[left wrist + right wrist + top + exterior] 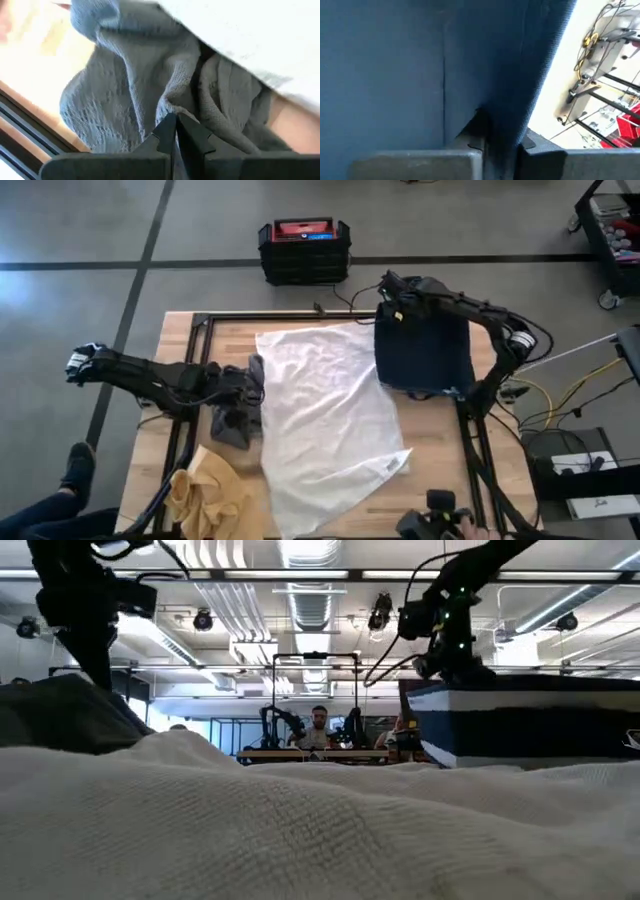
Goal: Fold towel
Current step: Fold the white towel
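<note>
A wooden table (180, 340) seen from above, with several cloths spread on it. A large white towel (325, 420) lies flat down the middle, one corner turned up near the front edge. To its left sits a crumpled grey towel (236, 420), and the left gripper (252, 383) reaches in from the table's left side to the far end of that grey heap, right at the white towel's edge. In the left wrist view the two dark fingers (165, 134) are pressed together with their tips against a fold of the grey towel (135, 90); whether a pinch of cloth is caught between them is hard to make out. On the right, a dark navy fabric storage bin rests partly over the white towel's far right corner. The right gripper (392, 310) sits at the navy bin's far left corner, and the right wrist view shows its fingers clamped on the bin's edge (510, 100). A rumpled yellow cloth (208, 495) lies at the front left corner, well apart from both grippers.
</note>
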Motion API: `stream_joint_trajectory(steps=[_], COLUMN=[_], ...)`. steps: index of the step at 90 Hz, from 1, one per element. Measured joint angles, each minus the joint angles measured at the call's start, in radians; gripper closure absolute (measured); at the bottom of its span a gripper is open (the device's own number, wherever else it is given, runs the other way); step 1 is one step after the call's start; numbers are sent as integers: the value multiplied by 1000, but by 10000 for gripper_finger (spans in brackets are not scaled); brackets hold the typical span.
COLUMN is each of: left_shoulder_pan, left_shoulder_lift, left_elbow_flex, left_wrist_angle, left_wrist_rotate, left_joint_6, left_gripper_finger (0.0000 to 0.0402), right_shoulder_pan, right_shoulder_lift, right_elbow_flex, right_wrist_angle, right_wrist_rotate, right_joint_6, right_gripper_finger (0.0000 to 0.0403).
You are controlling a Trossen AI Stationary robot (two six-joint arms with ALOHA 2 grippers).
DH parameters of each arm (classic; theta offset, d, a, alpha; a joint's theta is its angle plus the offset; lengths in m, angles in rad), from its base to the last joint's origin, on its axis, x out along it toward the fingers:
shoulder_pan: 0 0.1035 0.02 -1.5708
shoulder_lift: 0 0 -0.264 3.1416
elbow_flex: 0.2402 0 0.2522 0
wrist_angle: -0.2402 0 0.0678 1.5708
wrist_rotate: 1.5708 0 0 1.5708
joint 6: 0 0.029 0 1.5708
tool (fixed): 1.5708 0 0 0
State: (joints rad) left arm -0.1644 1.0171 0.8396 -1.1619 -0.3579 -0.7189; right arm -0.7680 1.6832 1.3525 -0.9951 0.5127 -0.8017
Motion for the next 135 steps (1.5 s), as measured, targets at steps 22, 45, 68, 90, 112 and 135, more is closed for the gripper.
stream_joint_trajectory(steps=[22,45,68,90,112,135], left_shoulder_pan=[1,3,12,26,29,28], left_shoulder_lift=[-16,2,94,168,152,60], left_elbow_flex=[56,38,-10,-157,-256,-156], left_wrist_angle=[-16,226,329,395,134,-18], left_wrist_rotate=[-60,-88,87,90,121,24], left_joint_6=[6,108,165,220,-12,-142], left_gripper_finger=[401,400,401,401,402,402], right_shoulder_pan=[12,38,80,246,545,765], right_shoulder_lift=[-35,-145,-252,-265,-215,-94], right_elbow_flex=[15,97,151,92,8,-42], right_wrist_angle=[-8,-14,-33,43,149,199], right_wrist_rotate=[112,84,-403,-891,-773,-505], right_joint_6=[-9,147,429,653,701,786], right_gripper_finger=[252,176,156,174,200,218])
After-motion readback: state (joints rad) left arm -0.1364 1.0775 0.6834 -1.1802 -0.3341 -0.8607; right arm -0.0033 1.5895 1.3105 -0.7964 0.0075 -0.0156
